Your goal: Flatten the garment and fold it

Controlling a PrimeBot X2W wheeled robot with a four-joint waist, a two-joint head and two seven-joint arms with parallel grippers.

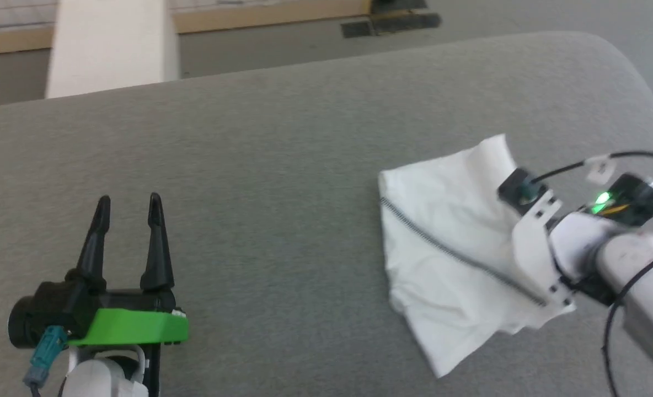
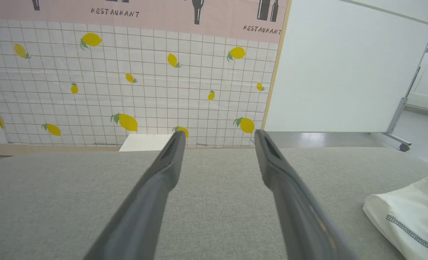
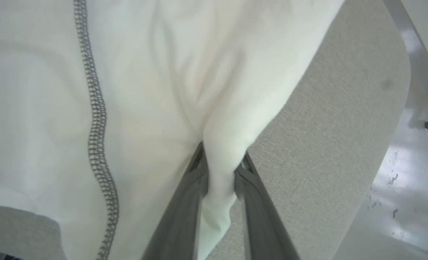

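Note:
The garment (image 1: pixel 448 242) is a white soft shirt folded into a compact bundle at the right of the grey table (image 1: pixel 282 165), with a grey stitched seam running diagonally across it. My right gripper (image 3: pixel 221 162) is shut on a bunched fold of the garment (image 3: pixel 145 90), the cloth squeezed between its two fingers; in the head view its wrist covers the bundle's right side. At the lower left my left gripper (image 1: pixel 128 212) hovers open over bare table, holding nothing. A corner of the garment (image 2: pixel 409 213) shows to the right of the left gripper (image 2: pixel 217 139).
The table's rounded far right corner (image 1: pixel 608 49) lies near the garment, with grey floor (image 3: pixel 398 202) beyond it. A white box (image 1: pixel 111 44) stands behind the table's far edge. A lemon-patterned wall (image 2: pixel 127 79) and a white panel (image 2: pixel 344 65) lie beyond.

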